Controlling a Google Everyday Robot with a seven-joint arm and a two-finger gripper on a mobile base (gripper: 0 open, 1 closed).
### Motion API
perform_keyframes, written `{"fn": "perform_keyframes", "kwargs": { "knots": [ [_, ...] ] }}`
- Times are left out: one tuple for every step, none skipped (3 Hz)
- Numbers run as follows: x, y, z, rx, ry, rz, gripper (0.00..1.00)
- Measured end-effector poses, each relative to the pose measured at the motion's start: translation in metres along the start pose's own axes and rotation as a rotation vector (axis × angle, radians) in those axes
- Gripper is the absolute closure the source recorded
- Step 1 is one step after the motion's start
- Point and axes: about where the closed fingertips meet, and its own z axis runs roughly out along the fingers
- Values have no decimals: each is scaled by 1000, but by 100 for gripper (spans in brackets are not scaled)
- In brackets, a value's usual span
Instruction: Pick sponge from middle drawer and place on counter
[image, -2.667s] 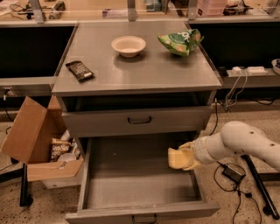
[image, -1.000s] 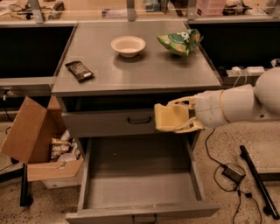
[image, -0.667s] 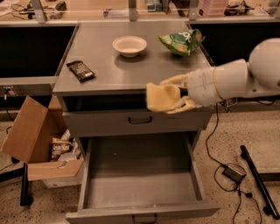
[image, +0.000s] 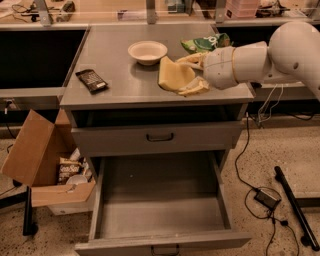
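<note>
The pale yellow sponge (image: 173, 74) is held in my gripper (image: 192, 74) over the right middle of the grey counter (image: 120, 92), its lower edge at or just above the surface. The gripper's cream fingers (image: 196, 88) are shut on the sponge's right side, and the white arm reaches in from the right. The middle drawer (image: 160, 207) stands pulled out below, its long flat floor bare.
A round cream bowl (image: 147, 52) and a green snack bag (image: 205, 43) sit at the counter's back. A dark snack bar (image: 91, 80) lies on its left. An open cardboard box (image: 42, 160) stands left of the cabinet. Cables and a black bar (image: 296, 207) lie on the floor at right.
The gripper has lifted the sponge from in front of the upper drawer up and over the counter, to beside the bowl. The drawer now holds nothing.
</note>
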Motion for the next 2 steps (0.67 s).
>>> {"fn": "perform_keyframes", "kwargs": {
  "knots": [
    [36,-32,15,53,2,81,100],
    [58,-47,26,63,22,125,100]
  ]
}}
